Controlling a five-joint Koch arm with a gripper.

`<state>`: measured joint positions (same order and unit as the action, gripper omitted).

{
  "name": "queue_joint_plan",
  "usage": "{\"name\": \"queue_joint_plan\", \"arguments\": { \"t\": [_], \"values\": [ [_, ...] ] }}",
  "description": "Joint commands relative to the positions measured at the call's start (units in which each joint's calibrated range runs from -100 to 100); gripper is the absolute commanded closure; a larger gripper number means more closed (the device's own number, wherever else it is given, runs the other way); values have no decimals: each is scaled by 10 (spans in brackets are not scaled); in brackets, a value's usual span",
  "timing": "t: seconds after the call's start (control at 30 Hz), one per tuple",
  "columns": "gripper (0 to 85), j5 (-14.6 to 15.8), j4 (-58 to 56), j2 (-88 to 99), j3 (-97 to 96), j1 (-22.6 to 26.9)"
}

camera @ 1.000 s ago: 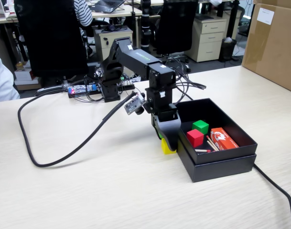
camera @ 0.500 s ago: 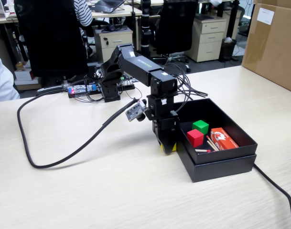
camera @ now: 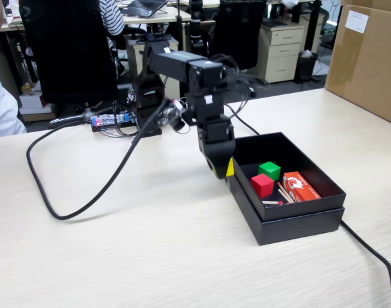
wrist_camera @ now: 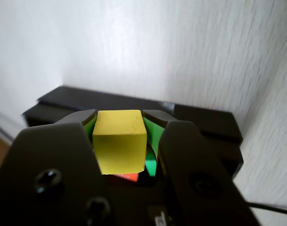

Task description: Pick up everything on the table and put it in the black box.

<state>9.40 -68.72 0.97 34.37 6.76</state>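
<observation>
- Wrist view shows the gripper [wrist_camera: 120,141] closed onto the yellow cube [wrist_camera: 119,141], one dark jaw pressed against each of its side faces, the gap between them only as wide as the cube.
- Green pads [wrist_camera: 150,134] line the inner faces of the jaws and touch the cube on both sides.
- From the fixed view, the gripper [camera: 222,172] hangs off the table [camera: 150,250], with a corner of the yellow cube [camera: 230,168] showing at its tip.
- The held cube is clear of the tabletop, just beside the near left wall of the black box [camera: 291,221] and about level with its rim.
- Inside the box lie the green cube [camera: 269,170] and the red cube [camera: 262,185], close together but apart from the gripper.
- A red-and-white matchbox [camera: 300,186] with loose matches [camera: 282,194] sits in the box to the right of the red cube.
- A black cable [camera: 73,192] loops across the table to the left of the arm.
</observation>
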Motion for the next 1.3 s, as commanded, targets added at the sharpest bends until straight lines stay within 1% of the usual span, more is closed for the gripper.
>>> {"name": "queue_joint_plan", "arguments": {
  "t": [0.0,0.1,0.13,0.17,0.33,0.5,0.67,0.77,1.0,1.03,1.07,1.17,1.2,1.23,1.27],
  "values": [
    [846,-16,8,116,36,15],
    [846,-28,8,147,36,38],
    [847,-34,8,147,41,56],
    [846,-37,8,126,57,70],
    [846,-50,9,40,101,93],
    [846,-53,9,-68,121,99],
    [845,-52,9,-126,97,94],
    [845,-51,9,-141,66,93],
    [842,-49,9,-180,68,91],
    [769,-50,9,-190,66,90],
    [723,-50,9,-201,66,89],
    [704,-50,9,-217,72,89],
    [640,-50,9,-224,73,89],
    [536,-51,9,-231,73,89],
    [479,-51,9,-234,73,89]
  ]
}}
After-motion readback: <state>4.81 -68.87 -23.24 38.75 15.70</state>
